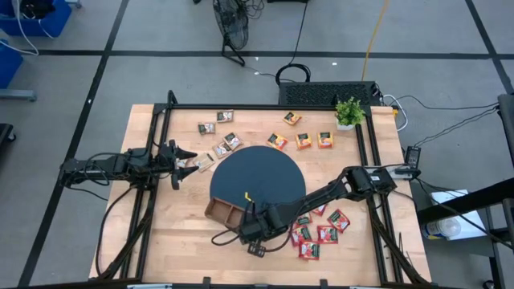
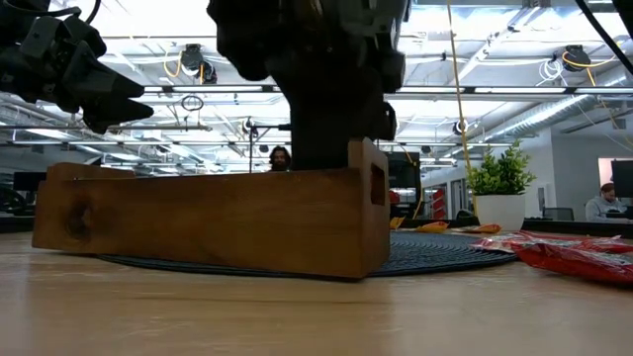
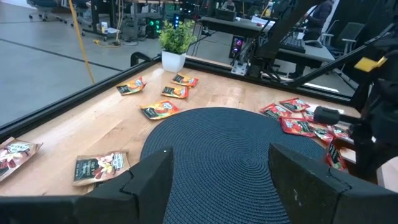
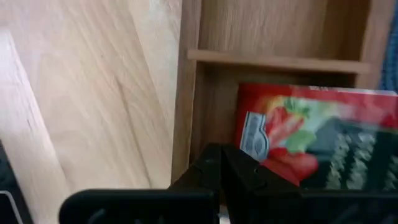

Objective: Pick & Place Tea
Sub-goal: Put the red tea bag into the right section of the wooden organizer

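The right gripper (image 1: 259,230) hung over the near end of the wooden tray (image 2: 213,220), its fingers pressed together on the edge of a red tea sachet (image 4: 311,140) that lay in the tray's end compartment. The left gripper (image 1: 181,164) hovered with fingers apart and empty at the left edge of the round dark mat (image 1: 259,181), near the brown sachets (image 1: 217,124); orange sachets (image 1: 303,140) lay beside the potted plant (image 1: 348,113), and more red sachets (image 1: 321,233) lay right of the tray.
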